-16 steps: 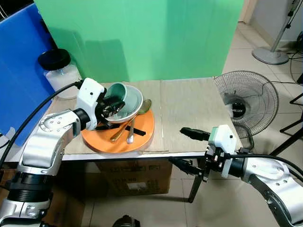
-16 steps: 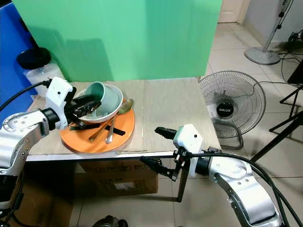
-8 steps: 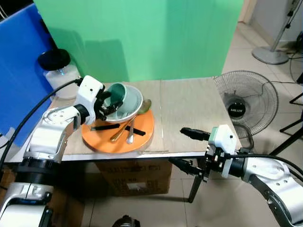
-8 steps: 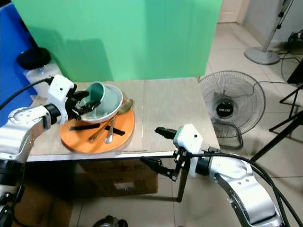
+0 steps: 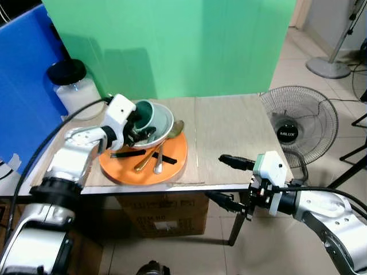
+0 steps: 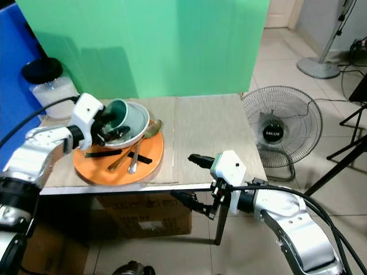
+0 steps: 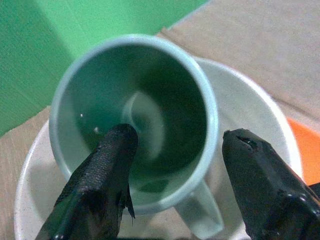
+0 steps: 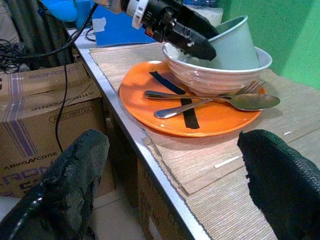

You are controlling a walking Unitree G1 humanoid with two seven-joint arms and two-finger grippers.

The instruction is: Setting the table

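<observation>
Green mug (image 5: 144, 114) is tipped on its side in the white ribbed bowl (image 5: 163, 127) on the round orange plate (image 5: 175, 160), stacked to be carried | left gripper (image 7: 172, 170) jaws are apart, one inside the mug, one outside, ready to be pinched | right gripper (image 5: 225, 180) jaws are spread wide at the surface (image 5: 229, 132) edge, nothing held | "MILUX" can be read on the floor fan (image 5: 298, 123)

Green backdrop (image 5: 172, 46), floor fan (image 5: 298, 127), cardboard box (image 5: 163, 216), lidded jar (image 5: 73, 86)

glossy green ceramic mug (image 7: 135, 130), glossy white bowl (image 5: 163, 123), shiny metal spoon (image 8: 220, 102), woven matt placemat (image 5: 229, 134).
</observation>
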